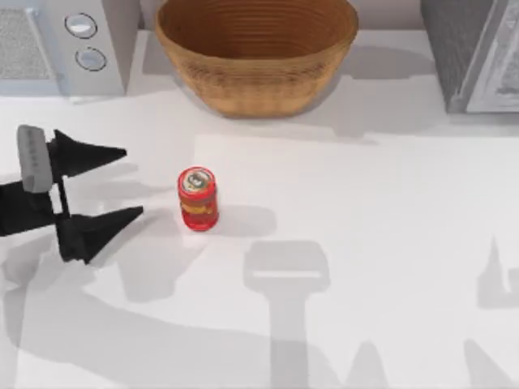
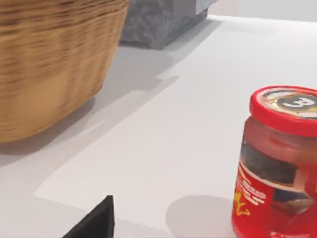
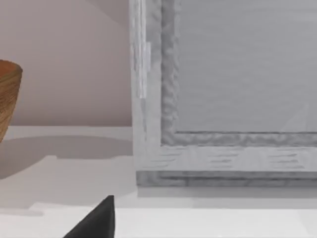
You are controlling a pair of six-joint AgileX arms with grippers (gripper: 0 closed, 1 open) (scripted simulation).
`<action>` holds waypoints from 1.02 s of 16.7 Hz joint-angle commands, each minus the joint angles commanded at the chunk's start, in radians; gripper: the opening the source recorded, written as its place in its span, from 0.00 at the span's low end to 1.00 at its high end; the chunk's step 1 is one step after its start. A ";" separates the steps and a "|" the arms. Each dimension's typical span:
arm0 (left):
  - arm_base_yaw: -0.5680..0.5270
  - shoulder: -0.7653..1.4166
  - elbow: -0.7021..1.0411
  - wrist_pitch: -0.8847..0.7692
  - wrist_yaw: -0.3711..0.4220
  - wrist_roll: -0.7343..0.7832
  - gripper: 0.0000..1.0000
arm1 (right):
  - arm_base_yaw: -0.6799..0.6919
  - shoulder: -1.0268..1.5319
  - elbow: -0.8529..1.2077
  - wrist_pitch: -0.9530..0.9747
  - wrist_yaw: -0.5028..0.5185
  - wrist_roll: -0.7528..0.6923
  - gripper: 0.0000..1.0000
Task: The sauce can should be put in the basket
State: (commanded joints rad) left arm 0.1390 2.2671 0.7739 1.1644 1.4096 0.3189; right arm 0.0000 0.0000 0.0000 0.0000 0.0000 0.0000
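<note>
Left gripper [image 1: 130, 182] wide, empty; sauce can [image 1: 198, 199] at its 3 o'clock, ungrasped. Basket [image 1: 256, 50] empty; pickup, transfer pending.

bright, even light; soft grey shadows fall across the white table [image 1: 389, 243], no glare.

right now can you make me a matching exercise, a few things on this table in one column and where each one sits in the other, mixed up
Things:
1. sauce can
2. basket
3. left gripper
4. grey appliance with two round knobs

Places, by the top view:
A. far left corner of the table
B. left edge, fingers spread open, pointing toward the can
C. far edge, near the middle
D. upright on the table, just right of the open fingers

Pairs: 1-D, 2-C, 3-B, 4-A
</note>
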 joint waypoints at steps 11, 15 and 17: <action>-0.090 0.175 0.115 0.116 0.114 -0.031 1.00 | 0.000 0.000 0.000 0.000 0.000 0.000 1.00; -0.087 0.172 0.114 0.118 0.112 -0.034 1.00 | 0.000 0.000 0.000 0.000 0.000 0.000 1.00; -0.104 0.178 0.126 0.153 0.100 -0.072 1.00 | 0.000 0.000 0.000 0.000 0.000 0.000 1.00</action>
State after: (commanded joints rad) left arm 0.0353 2.4452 0.9002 1.3174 1.5095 0.2467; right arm 0.0000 0.0000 0.0000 0.0000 0.0000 0.0000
